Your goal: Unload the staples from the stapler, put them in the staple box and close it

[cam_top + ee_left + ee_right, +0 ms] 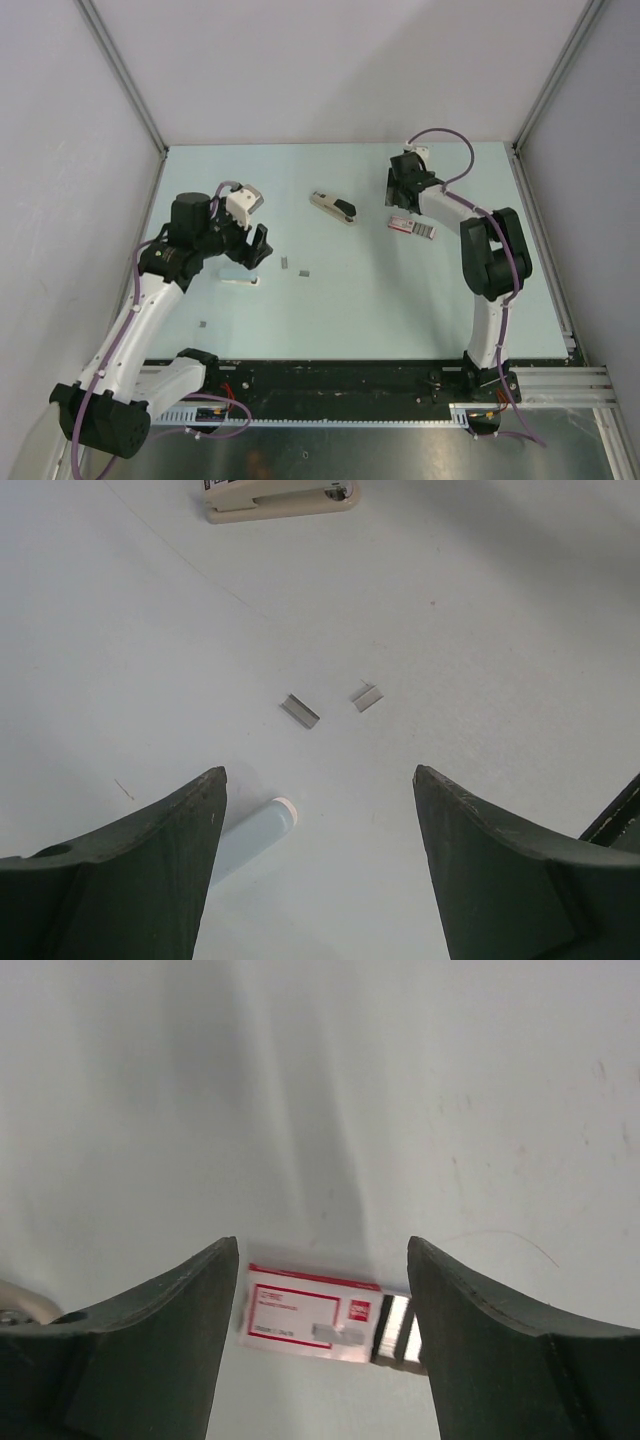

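The stapler, cream with a black top, lies shut on the table in the middle at the back; the left wrist view shows it at the top edge. Two short dark-grey staples lie loose in front of it and appear in the left wrist view too. A third sliver lies nearer the left arm. My left gripper stands open above the table, left of those staples, with nothing in it. My right gripper is open over the pink-and-white box.
The pink-and-white box lies flat under the right fingers, its inner tray of staple strips slid partly out on one side. A pale blue rounded block lies by the left finger. Walls enclose the table on three sides.
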`<state>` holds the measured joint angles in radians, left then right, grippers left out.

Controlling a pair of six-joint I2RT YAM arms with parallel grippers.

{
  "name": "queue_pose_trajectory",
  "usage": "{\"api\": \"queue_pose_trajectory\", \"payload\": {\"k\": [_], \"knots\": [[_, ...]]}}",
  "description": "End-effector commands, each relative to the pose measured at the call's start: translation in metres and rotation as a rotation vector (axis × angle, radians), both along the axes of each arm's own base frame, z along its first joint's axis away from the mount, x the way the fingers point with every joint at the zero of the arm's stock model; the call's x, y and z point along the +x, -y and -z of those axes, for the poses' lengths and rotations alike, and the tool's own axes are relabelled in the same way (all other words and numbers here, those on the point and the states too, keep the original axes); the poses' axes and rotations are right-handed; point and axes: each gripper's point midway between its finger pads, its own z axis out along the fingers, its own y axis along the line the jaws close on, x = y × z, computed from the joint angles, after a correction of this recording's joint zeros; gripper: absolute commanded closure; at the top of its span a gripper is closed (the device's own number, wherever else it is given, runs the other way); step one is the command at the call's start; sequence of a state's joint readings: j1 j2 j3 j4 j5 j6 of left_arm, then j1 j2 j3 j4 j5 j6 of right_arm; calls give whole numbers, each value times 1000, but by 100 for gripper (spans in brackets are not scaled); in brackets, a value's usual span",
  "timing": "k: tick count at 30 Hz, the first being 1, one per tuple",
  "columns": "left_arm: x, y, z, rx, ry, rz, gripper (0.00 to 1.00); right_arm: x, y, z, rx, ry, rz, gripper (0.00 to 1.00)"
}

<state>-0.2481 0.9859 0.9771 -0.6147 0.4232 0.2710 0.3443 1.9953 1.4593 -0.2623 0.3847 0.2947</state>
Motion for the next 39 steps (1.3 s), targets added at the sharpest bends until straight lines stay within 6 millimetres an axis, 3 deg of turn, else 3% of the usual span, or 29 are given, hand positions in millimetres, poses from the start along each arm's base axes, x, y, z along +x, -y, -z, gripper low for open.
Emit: {"api": "queue_pose_trajectory", "payload": {"k": [1,11,19,30,39], "knots": [[-2,-3,-5,2,29,-3,20,-11,24,17,-51,-50,85,28],[-4,-4,-5,5,36,-4,20,-23,42,43,-53,-114,129,31],[-6,-6,-7,10,50,-5,20,-38,35,58,0,-193,117,34],[-8,-4,-18,-9,71,3,20,-94,10,81,112,-299,97,37],[-15,-4,-26,-22,94,9,20,-165,-18,80,147,-343,77,38]]}}
